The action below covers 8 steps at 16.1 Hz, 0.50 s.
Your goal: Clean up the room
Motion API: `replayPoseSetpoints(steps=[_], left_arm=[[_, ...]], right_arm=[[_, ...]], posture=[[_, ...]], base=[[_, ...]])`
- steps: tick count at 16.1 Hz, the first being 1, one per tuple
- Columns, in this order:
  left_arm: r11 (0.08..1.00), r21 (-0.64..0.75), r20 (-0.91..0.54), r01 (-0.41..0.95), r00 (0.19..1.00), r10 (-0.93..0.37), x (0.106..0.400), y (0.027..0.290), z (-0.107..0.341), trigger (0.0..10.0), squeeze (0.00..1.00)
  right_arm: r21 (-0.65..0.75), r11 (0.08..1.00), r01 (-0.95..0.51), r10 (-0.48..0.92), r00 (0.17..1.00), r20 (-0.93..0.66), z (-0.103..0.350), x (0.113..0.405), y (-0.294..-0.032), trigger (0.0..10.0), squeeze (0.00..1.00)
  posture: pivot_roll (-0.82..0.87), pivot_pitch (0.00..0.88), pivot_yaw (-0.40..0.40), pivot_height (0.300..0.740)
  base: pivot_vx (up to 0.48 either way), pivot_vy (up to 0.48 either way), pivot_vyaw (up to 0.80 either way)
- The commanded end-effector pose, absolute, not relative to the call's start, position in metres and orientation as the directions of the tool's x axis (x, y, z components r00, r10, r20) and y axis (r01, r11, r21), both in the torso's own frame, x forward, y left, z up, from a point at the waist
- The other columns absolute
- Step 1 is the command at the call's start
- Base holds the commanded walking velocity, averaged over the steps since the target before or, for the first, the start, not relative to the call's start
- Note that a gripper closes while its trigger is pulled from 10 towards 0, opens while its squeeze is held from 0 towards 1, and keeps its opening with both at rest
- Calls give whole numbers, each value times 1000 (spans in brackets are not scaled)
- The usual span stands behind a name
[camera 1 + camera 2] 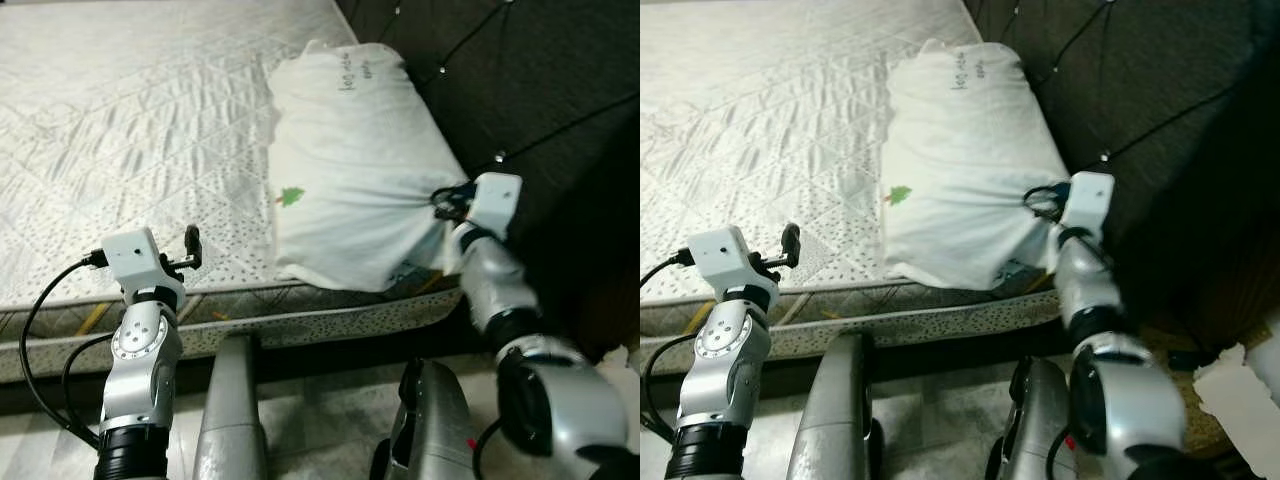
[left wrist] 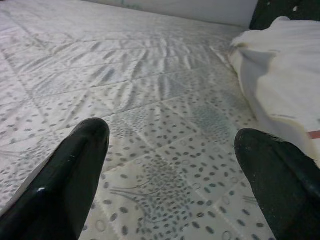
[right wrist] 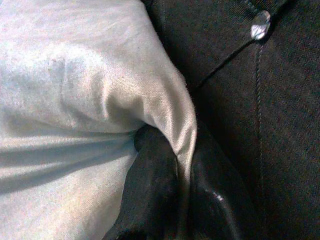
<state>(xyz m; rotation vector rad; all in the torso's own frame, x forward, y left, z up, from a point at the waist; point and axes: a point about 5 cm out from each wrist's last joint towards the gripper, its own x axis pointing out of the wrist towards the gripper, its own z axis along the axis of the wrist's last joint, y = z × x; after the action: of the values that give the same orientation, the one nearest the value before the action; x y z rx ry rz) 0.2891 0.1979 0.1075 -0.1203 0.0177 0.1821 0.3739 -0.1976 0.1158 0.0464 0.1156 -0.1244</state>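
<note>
Item: soft white pillow (image 1: 350,160), lying at the quilted, dotted mattress's (image 1: 120,120) near corner beside the dark tufted headboard (image 1: 540,80). I am pinching its creased edge with the right gripper (image 1: 445,203). I am holding the left gripper (image 1: 190,248) wide apart over the mattress edge.

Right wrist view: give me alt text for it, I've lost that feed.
The right gripper is shut on a fold of the white pillow, the cloth pinched between its black fingers. Beside it is the dark tufted headboard with a shiny button.
</note>
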Motion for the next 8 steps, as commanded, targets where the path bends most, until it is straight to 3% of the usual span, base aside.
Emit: replayPoseSetpoints(steps=[1, 5, 8], left_arm=[[980, -104, -16, -172, 985, 171, 292, 198, 109, 10000, 0], [980, -94, -3, -176, 984, 176, 295, 199, 110, 10000, 0], [979, -92, 1, -182, 983, 183, 296, 200, 111, 10000, 0]], right_arm=[[51, 991, 123, -117, 988, -104, 115, 373, -192, 0, 0], [62, 994, 85, -79, 993, -87, 129, 384, -179, 0, 0], [64, 993, 96, -91, 993, -77, 150, 395, -184, 0, 0]], posture=[[111, 0, 3, 515], [115, 0, 5, 515], [125, 0, -1, 515]], base=[[0, 0, 0], [0, 0, 0], [0, 0, 0]])
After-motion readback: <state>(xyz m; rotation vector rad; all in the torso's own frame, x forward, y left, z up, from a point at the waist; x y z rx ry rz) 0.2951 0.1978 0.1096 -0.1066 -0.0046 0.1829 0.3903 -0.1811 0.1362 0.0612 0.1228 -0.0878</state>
